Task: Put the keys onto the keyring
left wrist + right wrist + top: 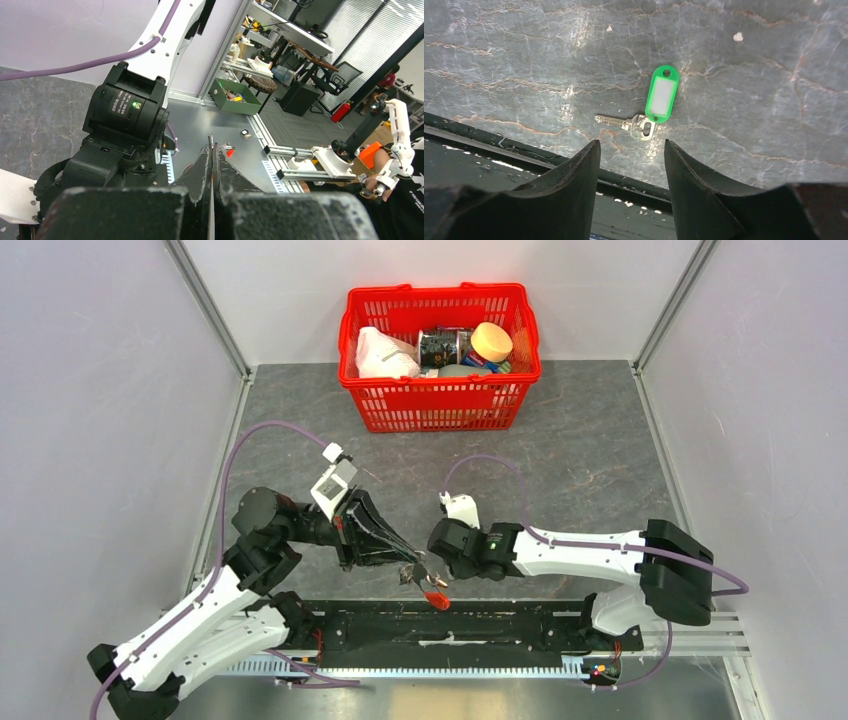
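Key pick-up step. Left gripper [411, 566] pinched shut, apparently on red-looped metal keyring [437, 597]. Right gripper [631, 145] half-spread above small silvery key with green tag [639, 124] on grey marbled table [749, 75]. Next: descend, straddle, close.

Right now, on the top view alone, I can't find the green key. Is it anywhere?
Observer: Yes. The right wrist view shows a key with a green tag lying flat on the table, just beyond the right gripper.
Operator: Are its jaws open?
Observer: Open, with nothing between them.
Operator: And the left gripper?
Observer: Shut. Its wrist view shows the keyring as thin metal pinched between the fingers.
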